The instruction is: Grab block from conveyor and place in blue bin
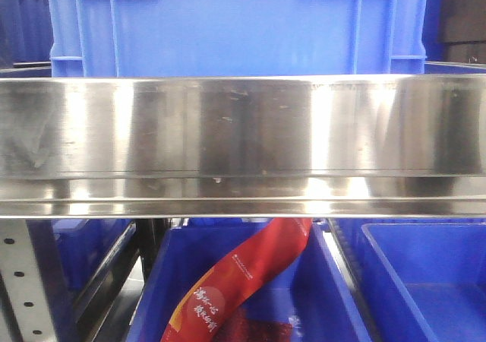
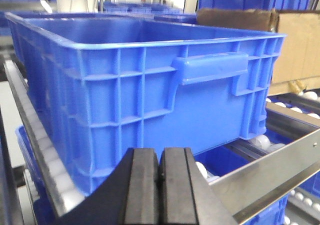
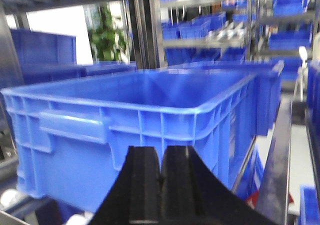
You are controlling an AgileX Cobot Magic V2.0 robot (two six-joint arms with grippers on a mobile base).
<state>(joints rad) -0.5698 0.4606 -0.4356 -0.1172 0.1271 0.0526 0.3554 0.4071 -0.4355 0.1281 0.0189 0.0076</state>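
The block is out of view in all three frames. A large blue bin (image 2: 150, 80) fills the left wrist view, standing on white rollers just beyond my left gripper (image 2: 160, 160), whose black fingers are pressed together with nothing between them. The right wrist view shows the same kind of blue bin (image 3: 150, 120) from its other end, empty inside, with my right gripper (image 3: 161, 160) shut and empty in front of its wall. In the front view a blue bin (image 1: 235, 23) stands behind a steel rail (image 1: 243, 144).
Steel roller rails (image 2: 280, 165) run beside the bin. A cardboard box (image 2: 295, 45) sits at the right. Lower blue bins (image 1: 250, 289) hold a red packet (image 1: 243, 273). Shelving with more blue bins (image 3: 210, 30) stands behind.
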